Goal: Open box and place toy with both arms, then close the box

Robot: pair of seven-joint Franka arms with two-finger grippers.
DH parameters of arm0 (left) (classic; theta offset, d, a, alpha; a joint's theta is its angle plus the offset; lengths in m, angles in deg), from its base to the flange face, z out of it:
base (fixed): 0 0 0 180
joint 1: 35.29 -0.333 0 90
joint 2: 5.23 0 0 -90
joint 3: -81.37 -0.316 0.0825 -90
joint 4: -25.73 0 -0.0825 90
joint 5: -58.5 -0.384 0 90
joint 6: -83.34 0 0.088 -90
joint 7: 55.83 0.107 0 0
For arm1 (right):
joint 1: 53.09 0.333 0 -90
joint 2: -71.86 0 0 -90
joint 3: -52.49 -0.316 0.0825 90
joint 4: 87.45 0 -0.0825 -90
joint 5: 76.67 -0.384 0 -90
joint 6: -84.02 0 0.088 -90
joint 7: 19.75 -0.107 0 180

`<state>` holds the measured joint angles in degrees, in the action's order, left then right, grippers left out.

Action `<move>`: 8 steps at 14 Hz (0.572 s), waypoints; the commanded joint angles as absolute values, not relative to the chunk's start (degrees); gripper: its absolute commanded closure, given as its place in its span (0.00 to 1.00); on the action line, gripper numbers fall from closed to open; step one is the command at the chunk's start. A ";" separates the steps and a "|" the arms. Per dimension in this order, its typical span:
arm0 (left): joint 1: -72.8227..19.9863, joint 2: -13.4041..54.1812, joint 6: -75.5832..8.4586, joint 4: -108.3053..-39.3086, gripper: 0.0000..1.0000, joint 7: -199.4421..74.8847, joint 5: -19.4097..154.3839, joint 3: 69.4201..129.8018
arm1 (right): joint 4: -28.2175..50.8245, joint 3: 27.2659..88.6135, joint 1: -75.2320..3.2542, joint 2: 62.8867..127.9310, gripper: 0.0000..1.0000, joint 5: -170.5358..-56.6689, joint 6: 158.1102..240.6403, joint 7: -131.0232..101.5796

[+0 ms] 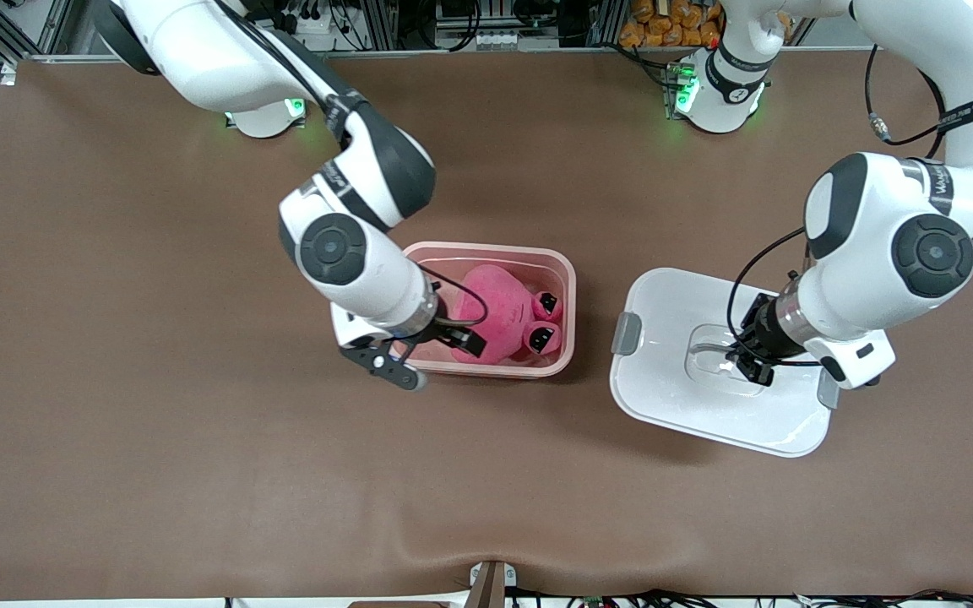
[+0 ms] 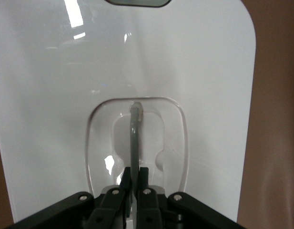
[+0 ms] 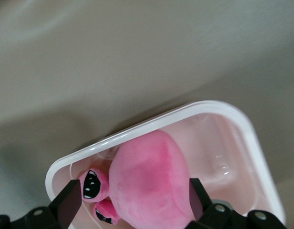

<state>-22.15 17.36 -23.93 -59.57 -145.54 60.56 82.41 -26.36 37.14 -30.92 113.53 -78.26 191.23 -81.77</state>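
The pink box (image 1: 486,250) stands open at mid-table, with the magenta plush toy (image 1: 499,308) lying inside it. My right gripper (image 1: 429,353) hangs over the box, open, one finger on each side of the toy (image 3: 151,186). The box's white rim (image 3: 151,121) shows in the right wrist view. The white lid (image 1: 689,405) is beside the box, toward the left arm's end of the table. My left gripper (image 1: 744,363) is shut on the lid's grey handle (image 2: 134,138), which stands up from the recess between the fingers of the left gripper (image 2: 135,179). A grey clip (image 1: 626,333) shows on the lid's edge.
Brown table mat (image 1: 199,473) spreads wide around the box and lid. Orange packets (image 1: 672,21) lie past the table's edge, near the left arm's base (image 1: 719,101).
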 commanded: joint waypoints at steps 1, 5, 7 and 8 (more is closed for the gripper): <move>-18.61 16.82 -23.54 -58.30 1.00 -151.69 60.87 82.08 | -25.58 36.05 -33.66 110.97 0.00 -79.13 188.35 -80.93; -14.74 17.09 -23.63 -57.59 1.00 -158.30 60.78 82.08 | -25.49 36.23 -35.33 107.72 0.00 -79.13 186.24 -80.93; -12.28 17.09 -23.71 -57.59 1.00 -159.97 60.61 81.99 | -25.49 36.14 -36.12 107.01 0.00 -79.04 183.26 -80.93; -11.83 17.09 -23.71 -57.59 1.00 -160.59 60.69 82.08 | -25.49 35.97 -37.08 106.84 0.00 -79.13 182.64 -80.93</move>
<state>-13.24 17.35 -23.98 -58.28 -158.86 60.56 82.54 -26.46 37.07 -34.88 108.12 -78.29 184.26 -81.46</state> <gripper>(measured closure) 0.930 0.000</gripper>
